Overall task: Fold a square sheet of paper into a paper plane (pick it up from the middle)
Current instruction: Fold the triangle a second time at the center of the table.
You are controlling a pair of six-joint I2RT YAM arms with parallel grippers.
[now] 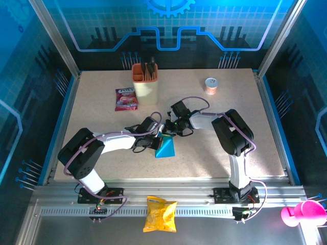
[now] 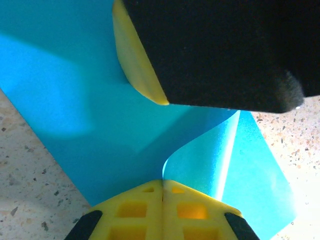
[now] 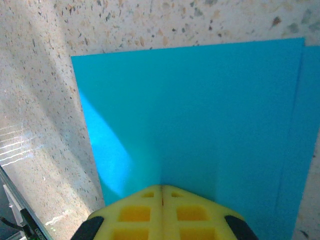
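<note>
**Folding underway, paper plane not shaped yet**

Pinching a raised flap of the square sheet of paper (image 2: pixel 75 100) with my left pincer (image 2: pixel 162 190). Its yellow fingers are pressing together and the curled cyan edge is running straight into their seam, so I am reading that as a grasp on the sheet. My right pincer (image 3: pixel 162 192) is also sitting clenched, tips down at the paper. I cannot tell whether it is gripping a layer or only pressing.

The sheet is lying mid-table (image 1: pixel 240 102), right between the two arm tips. It is sitting well apart from the orange-cream holder (image 1: pixel 145 84), the pink snack packet (image 1: pixel 126 99) and the yellow crisp bag (image 1: pixel 160 214) on the front rail.

Judging progress, I am placing this early.
- **Done:** the pickup is looking finished and a first fold seems to be forming.
- **Left:** there is no pointed nose and no layered wings, so most creases are remaining.

The paper is looking thin, plain and bright cyan. One flap is bowing up in a soft curve. A straight line along one side is reading as a crease or a layer edge. From above the sheet is showing as a wedge, not a square.
</note>
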